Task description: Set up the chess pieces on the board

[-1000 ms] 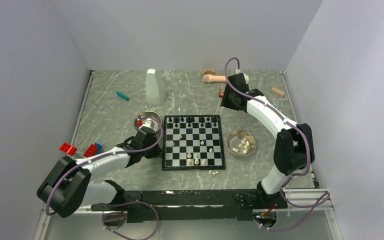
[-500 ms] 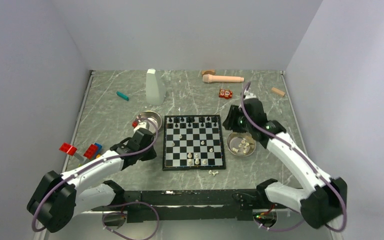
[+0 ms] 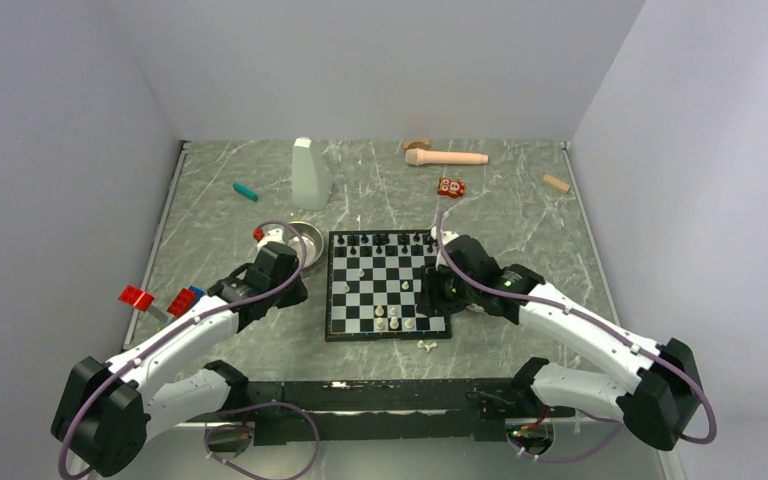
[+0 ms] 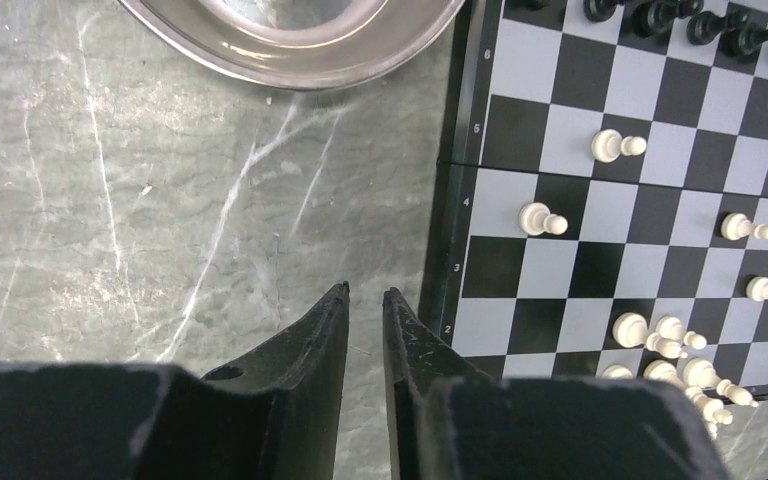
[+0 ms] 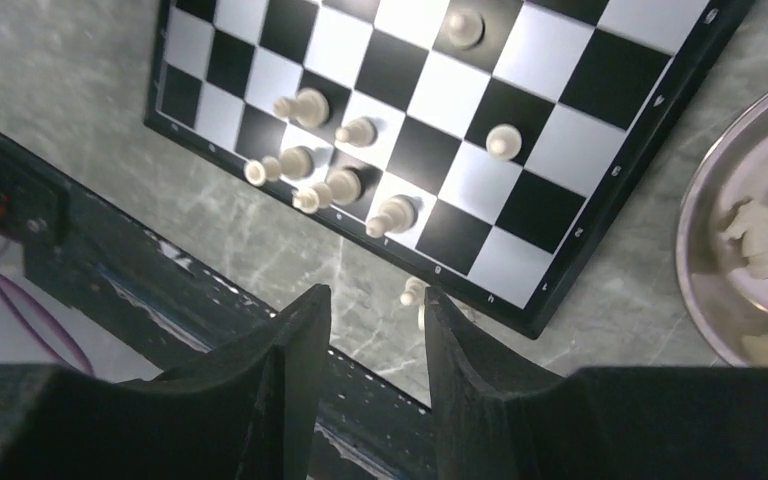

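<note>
Right tool, apart, empty, over the board, short of the stray white piece at the board's 5 o'clock; drop toward the front, pinch its body. Your left tool: slightly apart, empty.

The board carries small pale rank numbers on its black border in the left wrist view: 6, 5, 4, 3, 2, from the top down. Border marks elsewhere are too blurred to read.
</note>
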